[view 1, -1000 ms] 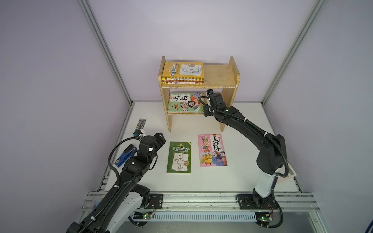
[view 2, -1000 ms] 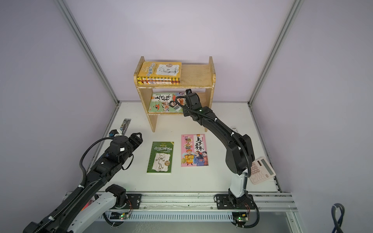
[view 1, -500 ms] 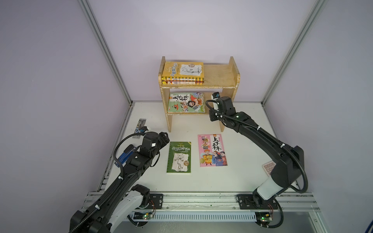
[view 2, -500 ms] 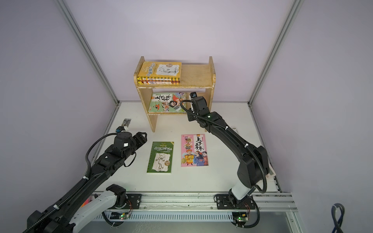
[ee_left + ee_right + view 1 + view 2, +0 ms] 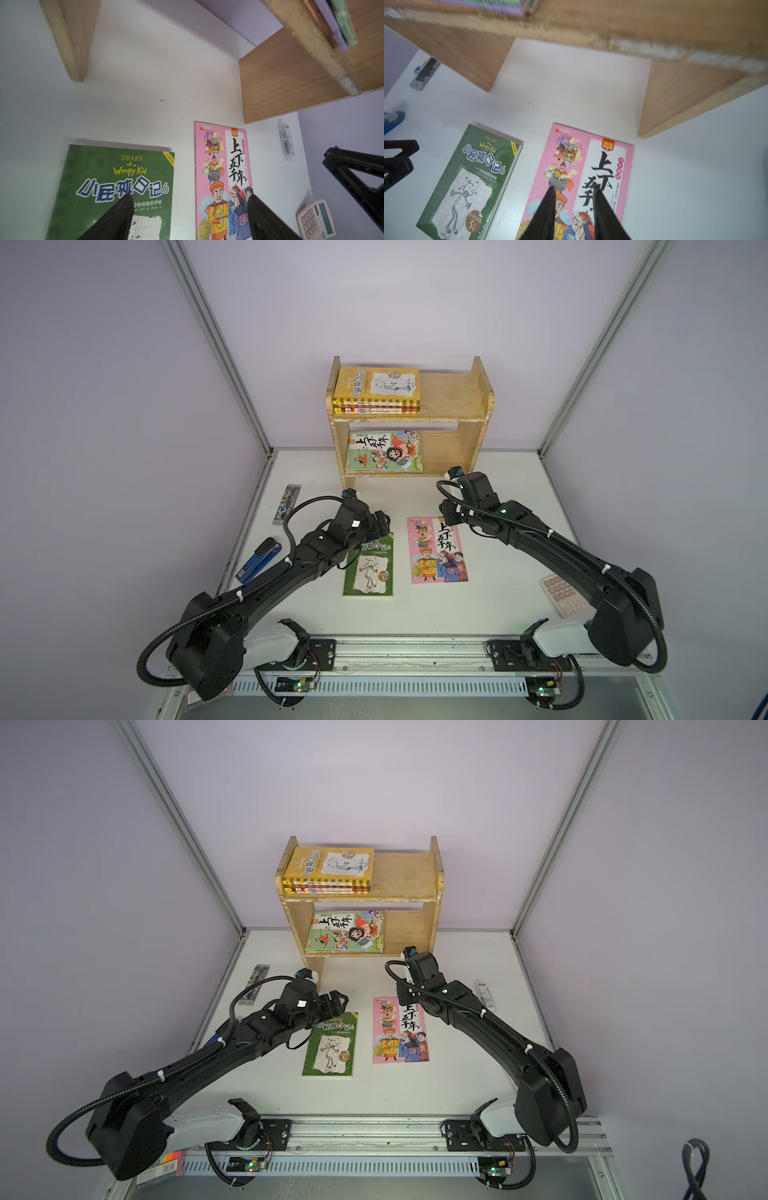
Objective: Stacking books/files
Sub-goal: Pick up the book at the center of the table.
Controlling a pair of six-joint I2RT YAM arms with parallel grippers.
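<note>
Both arms have shifted since a second ago. The right pincer (image 5: 449,514) has drawn back from the lower board of the wooden shelf (image 5: 455,400) and now hangs over the far end of the pink book (image 5: 436,549). The left pincer (image 5: 380,522) has swung in from the left side of the worktop (image 5: 415,614) to the far edge of the green stick-boy book (image 5: 368,568).

In the left wrist view the left pincer (image 5: 189,199) stands wide open with nothing between its jaws. The right wrist view shows the right pincer (image 5: 574,188) only slightly parted, also holding nothing. Whether either one touches the cover below it I cannot tell.

Both of these books lie flat and face up near the middle of the worktop, side by side but apart, the green one to the left. On the shelf, a yellow book (image 5: 376,383) tops a small pile on the left half of the upper board. A green cartoon book (image 5: 384,451) lies on the left half of the lower board, with purple and orange edges under it in the left wrist view.

A calculator (image 5: 559,597) lies at the near right, partly behind the right arm. A blue stapler (image 5: 259,558) lies at the left edge.
</note>
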